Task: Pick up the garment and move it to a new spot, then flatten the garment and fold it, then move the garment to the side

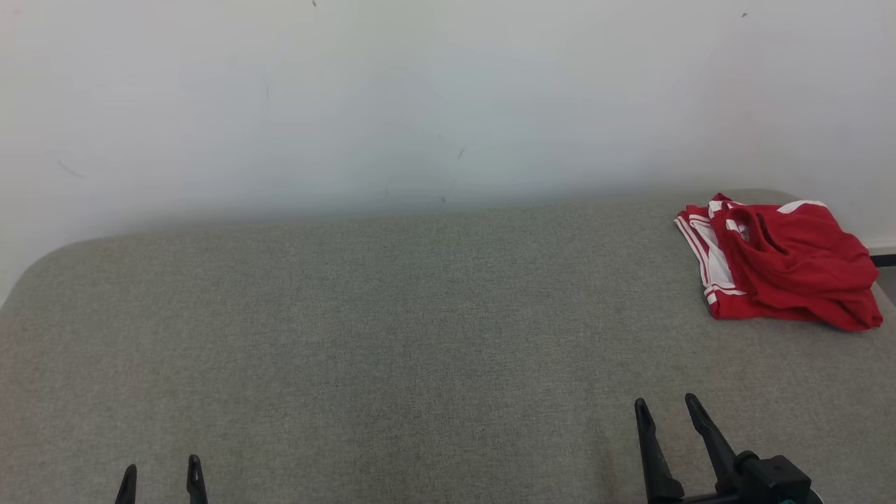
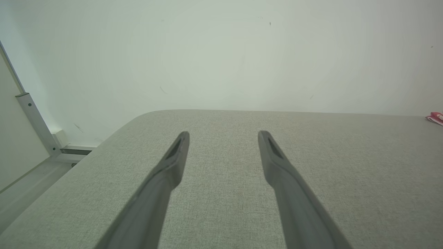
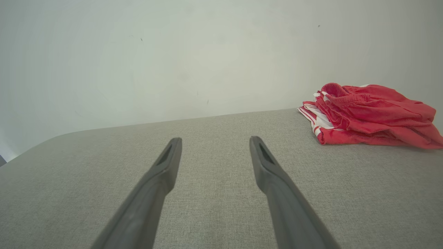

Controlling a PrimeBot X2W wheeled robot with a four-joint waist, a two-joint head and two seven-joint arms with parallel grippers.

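The garment [image 1: 780, 262] is red with white stripes, lying folded in a small heap at the far right of the grey fabric surface [image 1: 392, 336]. In the right wrist view the garment [image 3: 370, 116] sits ahead and to the right of my fingers. A sliver of the garment [image 2: 436, 118] peeks in at the right edge of the left wrist view. My right gripper [image 1: 666, 404] is open near the front edge, well short of the garment. At the lower left my left gripper [image 1: 162, 469] is open too. Nothing lies between either gripper's fingers [image 2: 180, 145] [image 3: 171, 152].
A plain white wall [image 1: 420, 98] runs along the back of the surface. The surface has rounded corners, and the garment lies near its right edge. Beyond the left corner I see a metal rail [image 2: 34, 119] and a strip of floor.
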